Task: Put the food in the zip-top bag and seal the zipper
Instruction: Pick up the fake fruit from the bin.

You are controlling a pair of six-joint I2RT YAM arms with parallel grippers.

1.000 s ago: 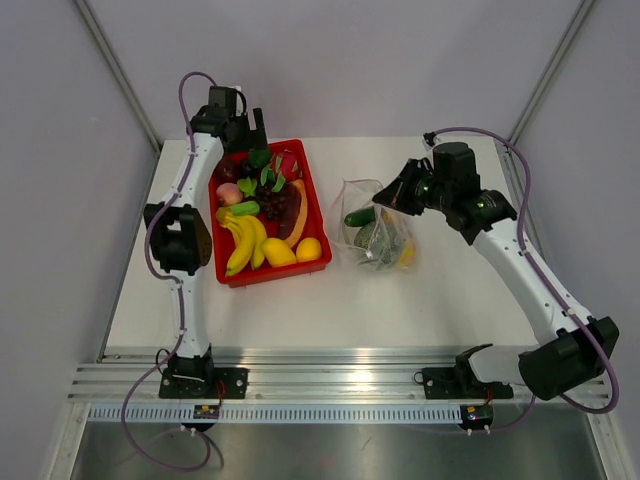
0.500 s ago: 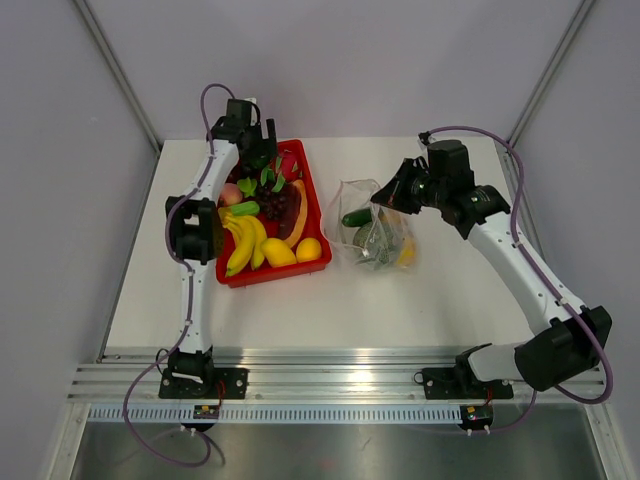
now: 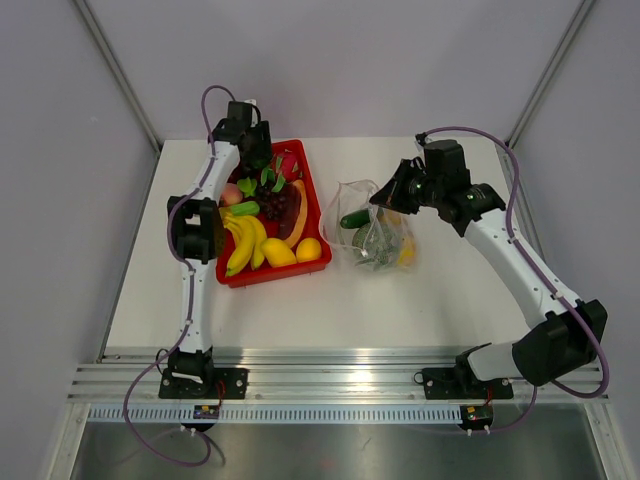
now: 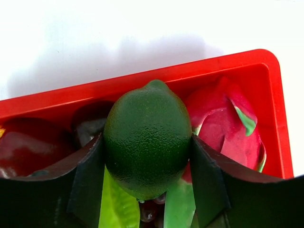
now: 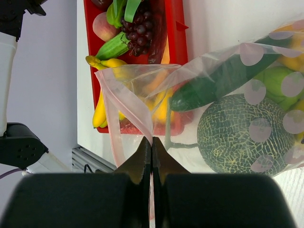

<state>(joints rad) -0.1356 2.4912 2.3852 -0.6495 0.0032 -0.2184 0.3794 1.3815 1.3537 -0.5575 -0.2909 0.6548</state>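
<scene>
Where the red tray point(image 4: 228, 64) curves round at its far corner, the left hand point(image 4: 148, 180) is clamped on a lime point(image 4: 148, 142). It is a plump, pebbly-skinned green oval with a small nipple at the top, and one dark finger presses against each of its flanks. Just to its right lies a glossy pink dragon fruit point(image 4: 228, 128) with green-tipped scales, and to its left a smooth dark-red fruit point(image 4: 28, 142). Flat green leaves point(image 4: 116, 204) show beneath the lime.

Across the white surface point(image 3: 430, 300), right beside the tray, the zip-top bag point(image 3: 375, 235) lies crinkled and transparent, with pale round dots printed on its film. The right hand point(image 5: 152, 152) has its two fingers pinched tight on the bag's mouth edge, lifting it so the thin pink zipper point(image 5: 107, 104) runs in an open loop. Inside the bag sit a round grey-green melon point(image 5: 242, 133) with raised netting and a long, smooth dark-green cucumber point(image 5: 223, 78) lying on a slant above it. Some paler green and yellow pieces are at the bag's far end, too cut off to name.

Through and past the lifted film, the tray holds curved yellow bananas point(image 5: 99, 111), a knobbly bunch of dark grapes point(image 5: 140, 28) and a blushed peach point(image 5: 102, 31). The bag's raised lip stands between the right wrist camera and the tray's near end.
</scene>
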